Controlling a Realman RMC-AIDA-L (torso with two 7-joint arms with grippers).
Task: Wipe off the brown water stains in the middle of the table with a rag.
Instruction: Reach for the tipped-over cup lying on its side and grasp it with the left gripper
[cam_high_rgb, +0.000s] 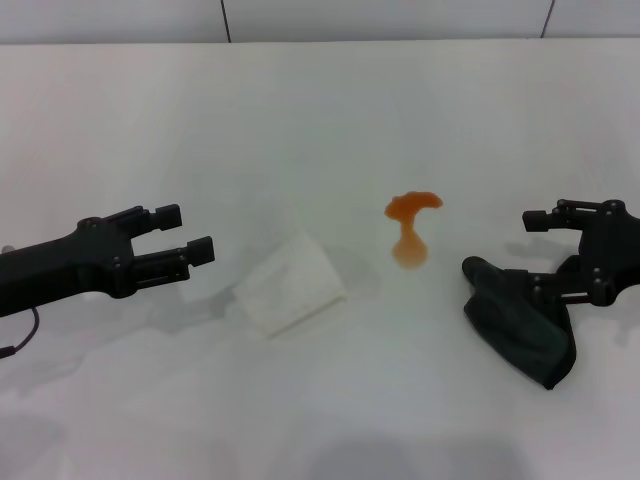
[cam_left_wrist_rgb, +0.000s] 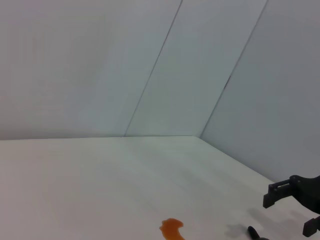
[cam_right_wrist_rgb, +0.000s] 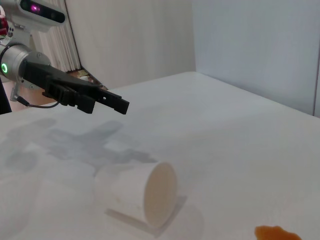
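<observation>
The brown water stains (cam_high_rgb: 410, 226) form a small orange puddle near the middle of the white table (cam_high_rgb: 320, 110); they also show in the left wrist view (cam_left_wrist_rgb: 171, 229) and the right wrist view (cam_right_wrist_rgb: 277, 233). The dark rag (cam_high_rgb: 520, 325) lies crumpled on the table right of the stains, and its tip shows in the left wrist view (cam_left_wrist_rgb: 253, 232). My right gripper (cam_high_rgb: 535, 255) stands open over the rag's far edge, its lower finger above the cloth. My left gripper (cam_high_rgb: 185, 232) hovers open at the left, away from the stains, holding nothing.
A white paper cup (cam_high_rgb: 290, 285) lies on its side between the left gripper and the stains, its mouth showing in the right wrist view (cam_right_wrist_rgb: 159, 192). Grey wall panels (cam_left_wrist_rgb: 150, 65) stand behind the table's far edge.
</observation>
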